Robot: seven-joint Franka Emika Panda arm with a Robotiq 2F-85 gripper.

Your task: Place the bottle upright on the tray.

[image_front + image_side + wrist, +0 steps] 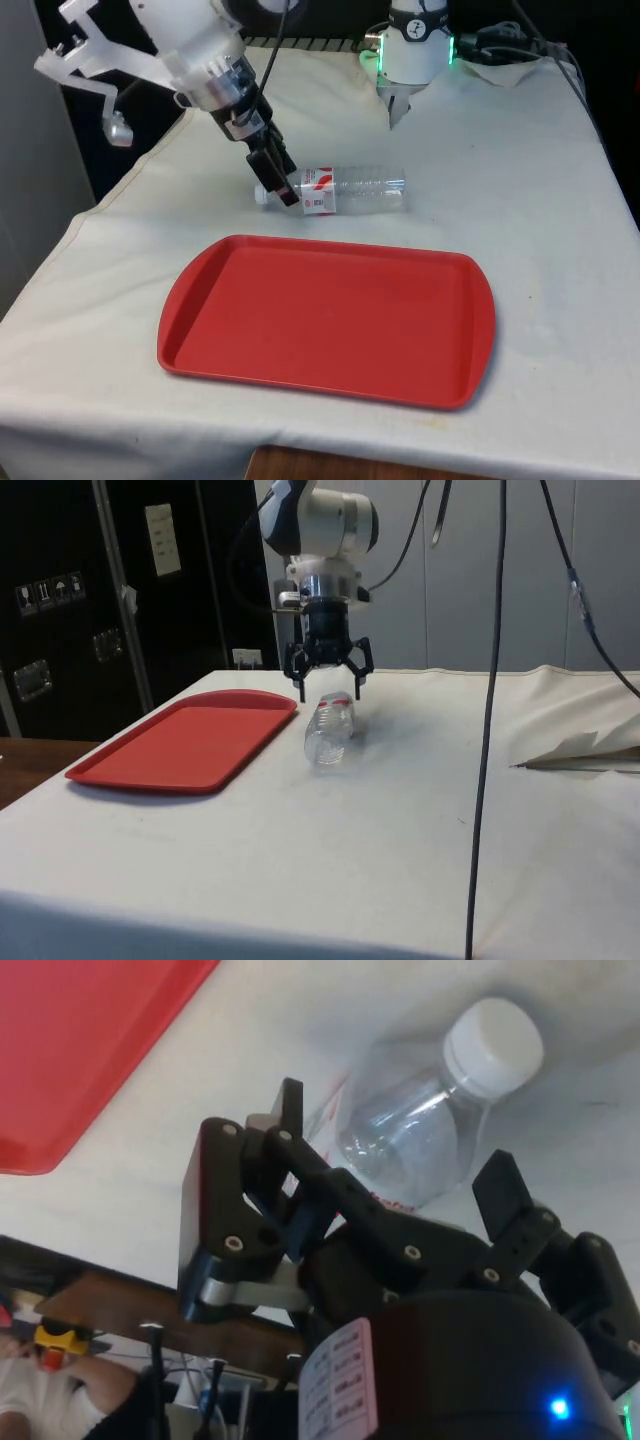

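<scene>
Cloth [540, 200] is covering the whole table, white and a little rumpled along the edges. On it, toward the front view's near side, the red tray [330, 380] is lying flat with nothing in it; in the side view the tray [150, 760] is sitting just beside the spot where I am working.

My arm [190, 50] is reaching down from the front view's upper left, tilted, and is carrying my gripper [278, 188] to the neck end of the bottle. In the side view my gripper [329, 683] is hanging right over that end, its 2 fingers spread apart, 1 on each side of the bottle and not pressing on it.

Next in size, the bottle [345, 190] is lying on its side on the cloth, beyond the tray's far edge and apart from it. It is clear plastic with a red and white label [317, 190] near the neck, and its base is pointing to the front view's right. From the wrist, the bottle [415, 1135] is showing between my open fingers [290, 1110].

Smallest, the white cap [495, 1045] is sitting screwed on the neck, and in the front view it [261, 195] is peeking out just beside my fingertips.
</scene>
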